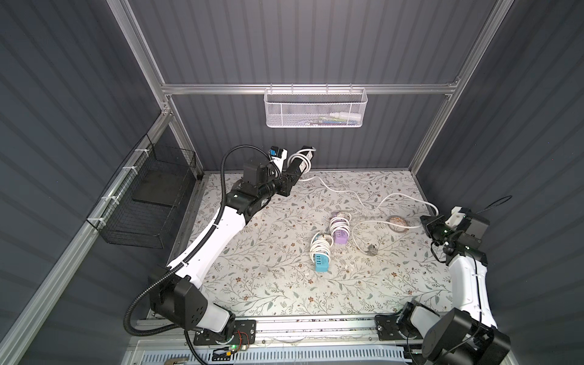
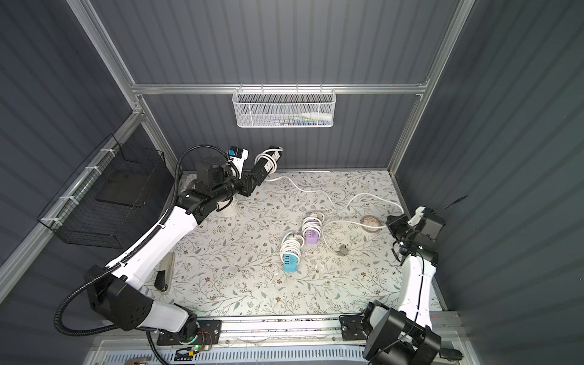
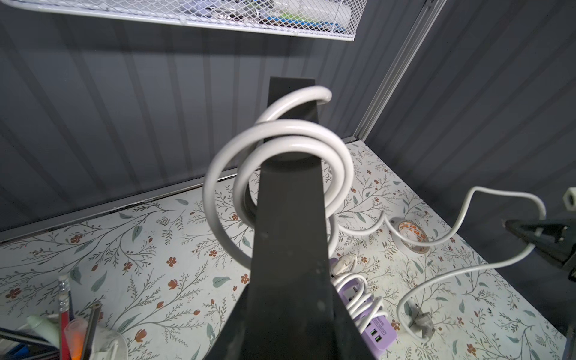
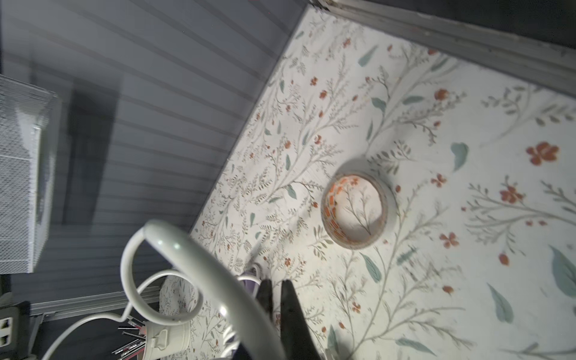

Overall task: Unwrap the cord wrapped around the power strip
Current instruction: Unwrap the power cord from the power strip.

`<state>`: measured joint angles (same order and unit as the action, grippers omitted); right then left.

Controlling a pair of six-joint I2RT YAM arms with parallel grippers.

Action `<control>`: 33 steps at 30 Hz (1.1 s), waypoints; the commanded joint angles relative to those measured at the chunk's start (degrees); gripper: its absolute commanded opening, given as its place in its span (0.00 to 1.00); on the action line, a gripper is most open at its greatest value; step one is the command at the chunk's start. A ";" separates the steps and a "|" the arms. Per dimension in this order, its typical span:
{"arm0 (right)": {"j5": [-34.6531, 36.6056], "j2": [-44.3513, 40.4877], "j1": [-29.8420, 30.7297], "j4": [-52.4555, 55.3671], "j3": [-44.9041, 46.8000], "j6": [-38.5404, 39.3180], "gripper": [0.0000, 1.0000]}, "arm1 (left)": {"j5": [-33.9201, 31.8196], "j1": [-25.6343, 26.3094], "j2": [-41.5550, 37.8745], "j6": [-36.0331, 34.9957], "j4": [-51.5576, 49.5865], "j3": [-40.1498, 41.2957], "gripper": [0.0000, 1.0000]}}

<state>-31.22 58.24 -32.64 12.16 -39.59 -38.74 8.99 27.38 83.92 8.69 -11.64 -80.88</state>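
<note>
1. Power strip (image 1: 308,155) is up in the air above the far side of the table (image 1: 252,284), a little left of centre. The left gripper (image 1: 296,167) has its fingers clamped tight on the strip's body. My read: it is lifted so the coils have room to fall free.
2. The white cord (image 3: 280,128) shows about 3 loose loops around the strip in the left wrist view, so the job is not yet done.
3. From there the cord snakes across the far side of the table to the right gripper (image 1: 426,222) near the right edge. Its fingers are pinched together on the cord, and that looks like the pulling hand.
4. The loose tail runs back to the plug (image 1: 370,251), which lies flat on the table right of centre.
5. 2 other strips, the purple strip (image 1: 342,236) and the blue strip (image 1: 323,264), sit mid-table, cords wound and untouched. A tape roll (image 1: 397,221) lies just beside the right gripper.
6. Next call, I'd say: circle the cord around the strip's end and mind it snagging the tape roll.
</note>
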 commanded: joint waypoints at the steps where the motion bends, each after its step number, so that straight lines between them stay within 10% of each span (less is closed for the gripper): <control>1: 3.36 -1.11 -0.23 -1.34 3.08 -1.51 0.00 | 0.54 -0.31 -2.27 1.00 5.50 2.24 0.00; 25: 5.14 13.06 -1.17 -12.79 17.70 -6.39 0.00 | 4.81 -0.31 -4.30 1.74 10.50 5.42 0.00; 33: 4.03 11.93 -1.11 -15.08 19.99 -6.62 0.39 | 13.43 -0.31 -2.36 3.53 12.05 4.88 0.00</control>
<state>-27.16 71.64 -33.63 -1.56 -20.03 -45.50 17.12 27.38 81.30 11.07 -4.43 -75.35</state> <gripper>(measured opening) 0.354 0.329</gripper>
